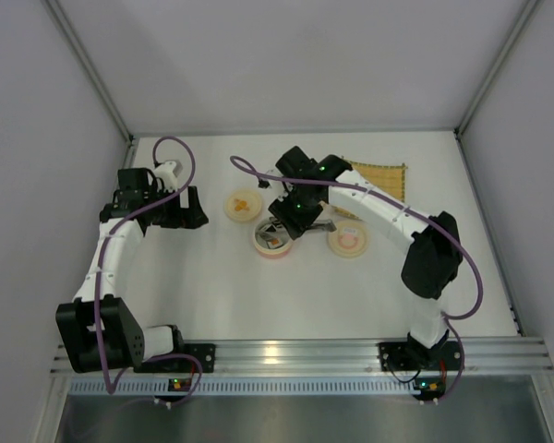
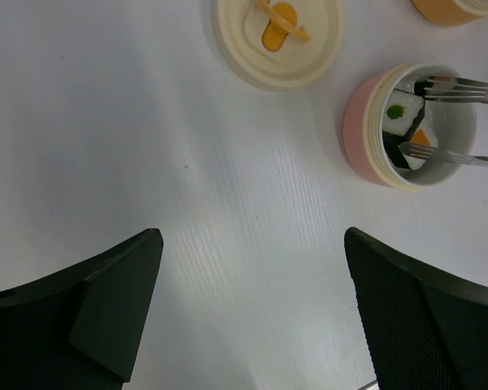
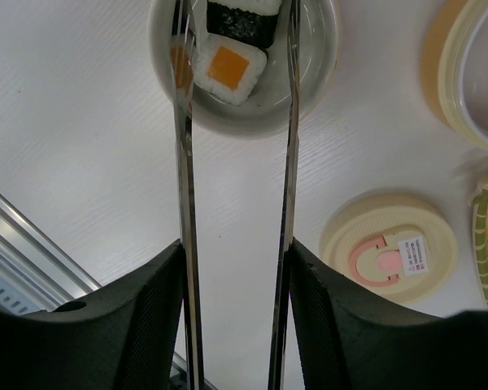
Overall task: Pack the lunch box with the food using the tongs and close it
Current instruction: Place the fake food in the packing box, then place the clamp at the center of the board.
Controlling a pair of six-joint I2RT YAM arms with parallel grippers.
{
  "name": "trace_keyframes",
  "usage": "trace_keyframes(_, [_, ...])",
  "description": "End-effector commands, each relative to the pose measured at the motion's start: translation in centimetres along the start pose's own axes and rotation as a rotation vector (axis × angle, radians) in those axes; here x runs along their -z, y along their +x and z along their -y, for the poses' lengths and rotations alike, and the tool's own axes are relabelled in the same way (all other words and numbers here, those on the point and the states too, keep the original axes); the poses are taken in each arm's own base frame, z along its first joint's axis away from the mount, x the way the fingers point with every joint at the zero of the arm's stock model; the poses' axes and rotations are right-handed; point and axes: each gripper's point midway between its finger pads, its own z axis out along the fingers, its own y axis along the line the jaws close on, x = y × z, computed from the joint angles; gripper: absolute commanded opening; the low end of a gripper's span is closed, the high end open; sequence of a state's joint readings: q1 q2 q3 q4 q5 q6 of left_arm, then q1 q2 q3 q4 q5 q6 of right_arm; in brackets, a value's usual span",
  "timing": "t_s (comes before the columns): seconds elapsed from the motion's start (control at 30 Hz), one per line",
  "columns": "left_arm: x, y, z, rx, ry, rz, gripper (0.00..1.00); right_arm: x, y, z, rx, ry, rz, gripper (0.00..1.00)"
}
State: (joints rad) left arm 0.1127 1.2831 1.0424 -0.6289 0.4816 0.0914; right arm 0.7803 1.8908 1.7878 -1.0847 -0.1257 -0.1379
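The pink-rimmed bowl [image 2: 359, 130] of the lunch box stands on the white table and holds two sushi rolls [image 3: 229, 67]. My right gripper [image 3: 236, 248] hovers over it, half open, holding the tongs [image 3: 185, 203]. The two metal arms press against my fingers and stand spread apart. Their tips [image 2: 459, 85] reach into the bowl on either side of the rolls without squeezing them. The orange-rimmed bowl [image 3: 451, 81] stands beside it. A lid with an orange print [image 2: 276, 36] and a lid with a pink print [image 3: 390, 256] lie flat nearby. My left gripper [image 2: 252, 236] is open over bare table.
A woven bamboo mat [image 1: 379, 175] lies at the back right, partly under the right arm. A metal rail [image 1: 295, 355] runs along the near table edge. Grey walls enclose the table on three sides.
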Motion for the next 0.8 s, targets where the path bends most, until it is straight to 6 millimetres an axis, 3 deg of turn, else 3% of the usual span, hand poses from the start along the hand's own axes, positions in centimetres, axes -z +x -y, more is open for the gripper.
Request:
trace_keyframes(0.0, [0.7,-1.1,0.1,-0.039,-0.004,0.052,0.98,3.4,-2.2,-1.0,0.034,0.002,0.116,0.5])
trace_keyframes(0.17, [1.0,-1.3,0.2,-0.04,-0.004,0.051,0.98,5.6,-2.5,-0.9,0.042,0.012,0.171,0.52])
trace_keyframes(0.27, [1.2,-1.5,0.2,-0.044,-0.005,0.055,0.98,7.7,-2.7,0.6,0.013,0.034,0.223,0.5])
trace_keyframes(0.47, [1.3,-1.6,-0.1,-0.053,-0.025,0.05,0.98,12.2,-0.9,7.3,-0.162,0.079,0.322,0.5])
trace_keyframes(0.5, [1.3,-1.7,-0.2,-0.055,-0.028,0.049,0.99,13.2,0.2,9.5,-0.203,0.117,0.337,0.5])
trace_keyframes(0.57, [1.3,-1.7,-0.3,-0.059,-0.033,0.047,0.98,14.1,1.4,11.8,-0.232,0.166,0.349,0.5])
trace_keyframes(0.6, [1.2,-1.7,-0.4,-0.062,-0.036,0.046,0.98,14.7,2.8,13.8,-0.266,0.206,0.357,0.5])
trace_keyframes(0.77, [1.2,-1.7,-0.3,-0.062,-0.033,0.044,0.98,15.0,8.3,19.7,-0.402,0.261,0.326,0.49])
